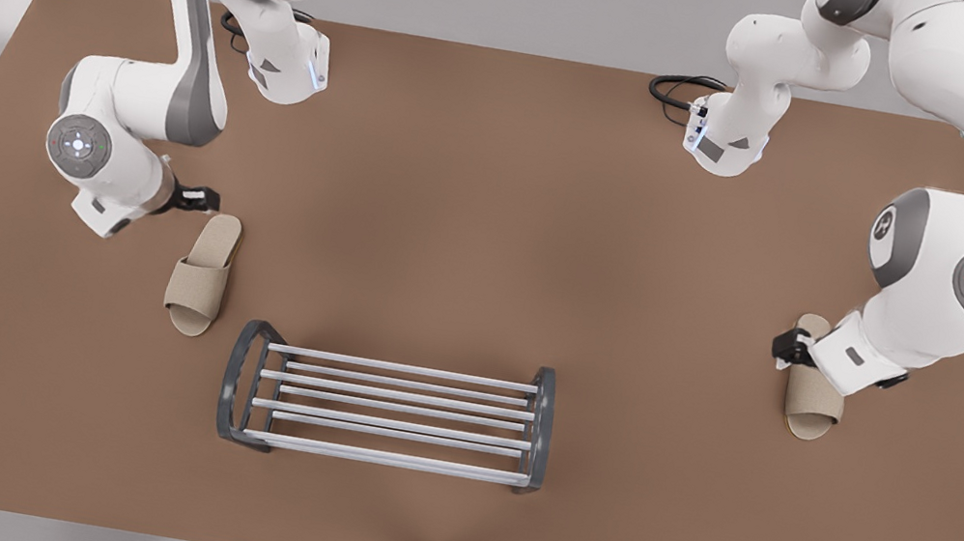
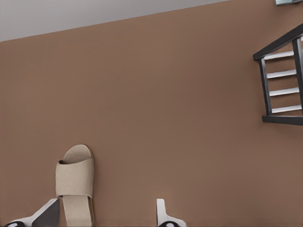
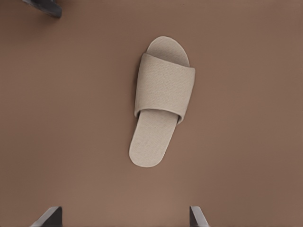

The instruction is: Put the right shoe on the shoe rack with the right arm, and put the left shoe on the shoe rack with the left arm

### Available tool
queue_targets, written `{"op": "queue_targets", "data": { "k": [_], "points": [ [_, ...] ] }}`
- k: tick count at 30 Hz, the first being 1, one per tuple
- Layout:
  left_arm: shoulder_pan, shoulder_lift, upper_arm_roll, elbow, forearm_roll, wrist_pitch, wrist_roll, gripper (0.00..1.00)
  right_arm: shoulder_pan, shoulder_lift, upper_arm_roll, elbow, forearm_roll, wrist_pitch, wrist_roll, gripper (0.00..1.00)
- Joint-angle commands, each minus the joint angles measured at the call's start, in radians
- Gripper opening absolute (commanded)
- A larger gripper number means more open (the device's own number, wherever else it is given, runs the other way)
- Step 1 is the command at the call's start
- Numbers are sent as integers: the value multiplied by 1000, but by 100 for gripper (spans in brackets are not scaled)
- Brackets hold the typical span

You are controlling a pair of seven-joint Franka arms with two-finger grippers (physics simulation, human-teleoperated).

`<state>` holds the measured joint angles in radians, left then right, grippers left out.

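Beige woven left slipper (image 1: 811, 414) lies in the open, the spread-fingered left hand (image 1: 788, 347) beside it, the spread-fingered right hand (image 1: 198, 199) at the twin right slipper's (image 1: 201, 275) heel, and the silver-barred shoe rack (image 1: 391, 404) between them on the brown table (image 1: 472, 210).

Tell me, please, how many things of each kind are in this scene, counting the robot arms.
Beige slippers: 2, the right shoe and the left shoe
Shoe rack: 1
Robot arms: 2, the right gripper by the right shoe's heel, the left gripper beside the left shoe
Total: 5
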<state>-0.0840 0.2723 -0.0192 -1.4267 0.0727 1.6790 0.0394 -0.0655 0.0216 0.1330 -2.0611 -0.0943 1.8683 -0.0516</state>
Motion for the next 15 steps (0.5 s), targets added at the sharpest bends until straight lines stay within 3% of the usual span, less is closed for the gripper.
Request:
{"op": "queue_targets", "data": {
  "k": [1, 4, 5, 7, 9, 12, 13, 15],
  "points": [
    [-63, 10, 1, -1, 64, -54, -90, 100, -5, -19, 0, -89, 2, 549, 10, 100],
    [-483, 143, 1, -3, 482, -263, -778, 100, -59, -9, 0, -183, 5, 756, -189, 100],
    [-542, 180, 1, -3, 560, -297, -858, 100, -74, -9, 0, -244, 7, 866, -201, 100],
    [-619, 309, 1, -8, 922, -429, -880, 100, -129, -8, 2, -277, 91, 887, -341, 100],
    [-583, 331, 2, -147, 1147, -377, -891, 100, -135, -15, 2, -310, 126, 908, -356, 100],
    [-494, 147, 8, -588, 1219, -173, -1334, 100, -181, -6, 2, -327, 139, 916, -418, 100],
    [-468, 98, 13, -719, 1216, 44, -1460, 100, -183, -2, 0, -346, 171, 916, -424, 100],
    [-454, 61, 155, -799, 1236, 652, -1741, 100, -209, 15, 2, -392, 205, 933, -438, 100]
  ]
}}
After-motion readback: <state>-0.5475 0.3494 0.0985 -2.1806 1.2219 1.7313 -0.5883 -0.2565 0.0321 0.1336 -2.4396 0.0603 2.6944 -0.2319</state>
